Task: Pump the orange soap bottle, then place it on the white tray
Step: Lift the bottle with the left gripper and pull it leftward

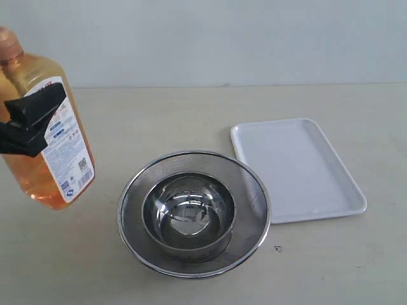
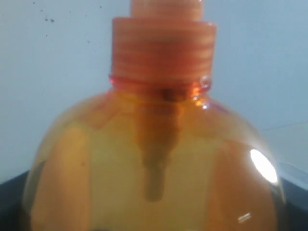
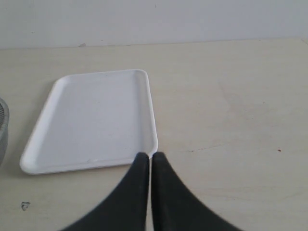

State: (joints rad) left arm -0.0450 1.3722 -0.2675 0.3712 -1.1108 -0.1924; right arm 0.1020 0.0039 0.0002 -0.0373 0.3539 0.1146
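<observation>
At the far left, the orange soap bottle point(image 1: 33, 175) leans to the left, its white-red label point(image 1: 68, 149) facing the camera. My left gripper point(image 1: 33, 117) is shut on its upper body, with a black finger across the label. The picture's edge cuts off the pump head. The left wrist view is filled by the bottle's shoulder point(image 2: 159, 159) and ribbed orange collar point(image 2: 163, 53). The white tray point(image 1: 299, 168) lies flat at the right with nothing on it. Beside the tray's near corner point(image 3: 96, 120), my right gripper point(image 3: 150, 156) hangs shut on nothing; the exterior view does not show it.
A round steel mesh strainer point(image 1: 254, 190) stands in the middle front, between bottle and tray, with a steel bowl point(image 1: 191, 210) inside it. Its edge shows in the right wrist view point(image 3: 2, 125). A pale wall runs behind the table.
</observation>
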